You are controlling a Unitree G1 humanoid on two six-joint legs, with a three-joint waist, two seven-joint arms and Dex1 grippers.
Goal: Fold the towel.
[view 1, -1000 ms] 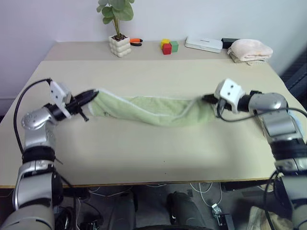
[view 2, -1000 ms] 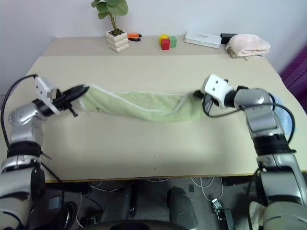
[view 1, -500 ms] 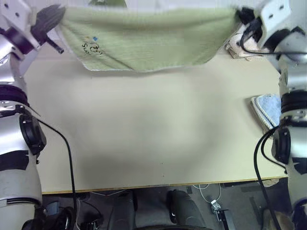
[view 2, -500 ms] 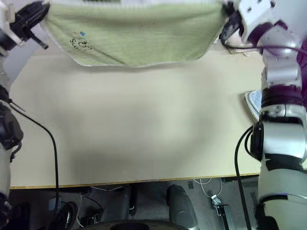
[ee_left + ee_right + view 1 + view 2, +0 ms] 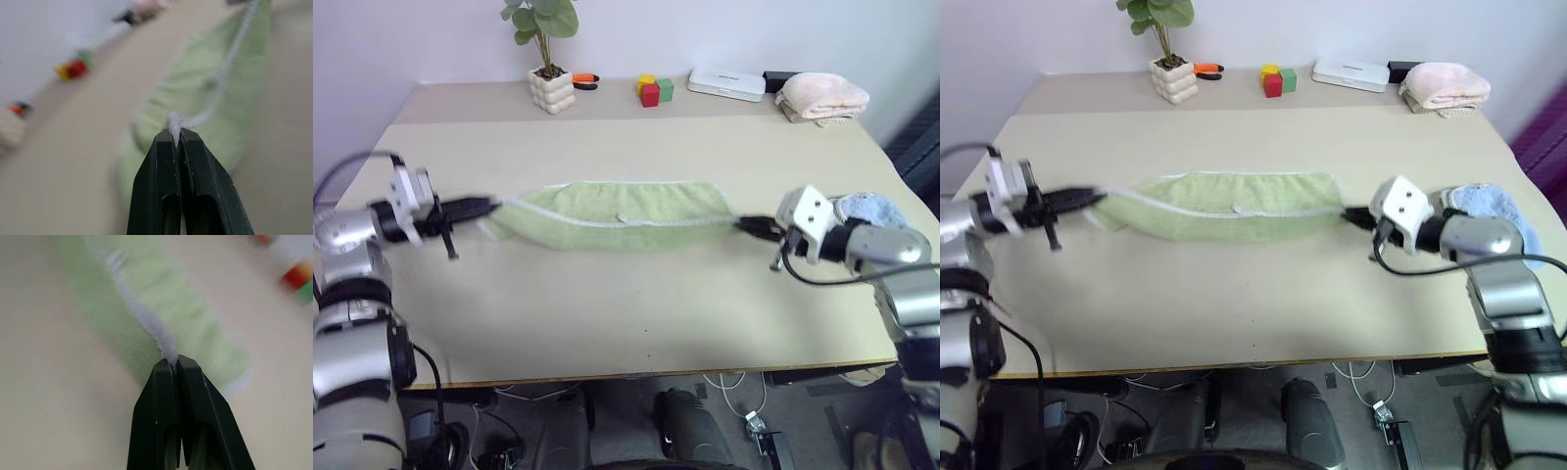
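Holding the towel (image 5: pixel 622 213) at both ends, I'm still laying it out across the middle of the table (image 5: pixel 626 304) — left gripper (image 5: pixel 489 205) clamped on the pale hem at one end, right gripper (image 5: pixel 742 224) pinching the hem at the other, edge stretched between them.

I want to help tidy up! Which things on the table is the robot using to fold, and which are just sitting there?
Using:
- green towel
- left gripper, shut on one end
- right gripper, shut on the other end

Just sitting there:
- pink towel
- blue towel
- potted plant
- colored blocks
- white box
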